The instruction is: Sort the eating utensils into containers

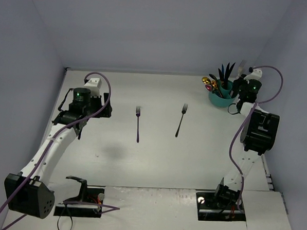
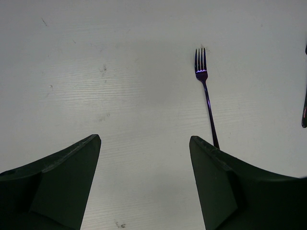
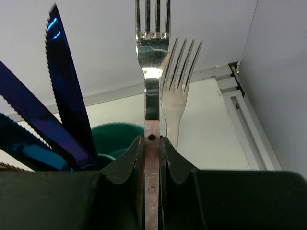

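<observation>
The teal caddy (image 1: 219, 100) stands at the table's far right and holds several utensils, among them dark blue knives (image 3: 67, 96) and a silver fork (image 3: 180, 81). Its rim also shows in the right wrist view (image 3: 115, 136). My right gripper (image 3: 152, 141) is shut on the pink handle of a silver fork (image 3: 152, 48), held upright with tines up just right of the caddy (image 1: 242, 68). Two dark forks lie on the table, one left of centre (image 1: 138, 123), one right of centre (image 1: 180, 120). My left gripper (image 2: 144, 139) is open and empty, left of the nearer dark blue fork (image 2: 206, 91).
Grey walls close the table at the back and on both sides. A white rail (image 3: 244, 110) runs along the right edge by the caddy. The handle end of the second dark fork (image 2: 304, 112) shows at the right edge of the left wrist view.
</observation>
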Robot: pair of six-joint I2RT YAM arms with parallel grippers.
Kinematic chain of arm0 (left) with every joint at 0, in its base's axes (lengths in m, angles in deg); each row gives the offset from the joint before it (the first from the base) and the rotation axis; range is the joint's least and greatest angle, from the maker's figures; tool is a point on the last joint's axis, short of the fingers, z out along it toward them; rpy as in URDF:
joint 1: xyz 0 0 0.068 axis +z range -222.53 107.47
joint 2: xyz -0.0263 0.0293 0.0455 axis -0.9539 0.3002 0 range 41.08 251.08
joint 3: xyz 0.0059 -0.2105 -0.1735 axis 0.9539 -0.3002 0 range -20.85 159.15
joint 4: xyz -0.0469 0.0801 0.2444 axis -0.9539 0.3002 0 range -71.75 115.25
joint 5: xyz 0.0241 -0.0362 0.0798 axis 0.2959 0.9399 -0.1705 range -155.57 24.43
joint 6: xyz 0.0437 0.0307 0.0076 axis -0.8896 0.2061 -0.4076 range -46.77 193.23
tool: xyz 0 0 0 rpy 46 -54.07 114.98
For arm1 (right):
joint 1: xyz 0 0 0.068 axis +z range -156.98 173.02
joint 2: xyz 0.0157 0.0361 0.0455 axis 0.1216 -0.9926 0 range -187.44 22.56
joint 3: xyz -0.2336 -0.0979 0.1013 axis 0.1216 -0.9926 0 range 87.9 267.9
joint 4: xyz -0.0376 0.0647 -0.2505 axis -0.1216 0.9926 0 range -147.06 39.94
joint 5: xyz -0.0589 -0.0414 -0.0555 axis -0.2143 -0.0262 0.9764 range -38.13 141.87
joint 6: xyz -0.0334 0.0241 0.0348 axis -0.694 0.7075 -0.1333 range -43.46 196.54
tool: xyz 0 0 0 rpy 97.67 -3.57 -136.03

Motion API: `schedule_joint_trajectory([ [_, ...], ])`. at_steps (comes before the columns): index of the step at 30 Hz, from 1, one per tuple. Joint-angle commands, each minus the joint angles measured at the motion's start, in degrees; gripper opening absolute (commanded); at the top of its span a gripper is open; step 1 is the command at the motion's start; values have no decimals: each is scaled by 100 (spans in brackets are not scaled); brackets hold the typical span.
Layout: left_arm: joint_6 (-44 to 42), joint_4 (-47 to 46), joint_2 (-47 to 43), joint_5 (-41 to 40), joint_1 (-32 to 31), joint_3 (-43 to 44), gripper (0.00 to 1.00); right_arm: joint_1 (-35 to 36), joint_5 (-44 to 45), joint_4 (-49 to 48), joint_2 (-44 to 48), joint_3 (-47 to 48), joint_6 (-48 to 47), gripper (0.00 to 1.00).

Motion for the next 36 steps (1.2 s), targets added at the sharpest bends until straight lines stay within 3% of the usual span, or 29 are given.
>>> schedule_joint_trajectory([
  [1,55,-308,-127,12,30,159,72,-47,-38,-992,303,-228,119,0],
  [5,65,-342,-175,39,32,139,72,-47,-26,-1042,467,-448,144,0],
  [16,74,-379,-277,81,33,128,72,20,168,-1035,1171,-1083,209,29],
  [24,109,-397,-337,183,32,131,72,284,546,-180,2363,-1221,57,38],
  [30,136,-377,-354,233,33,141,72,991,1619,1714,3387,-1013,-20,48],
  [36,174,-358,-339,263,33,142,72,2402,2873,3947,4060,-1062,564,57],
])
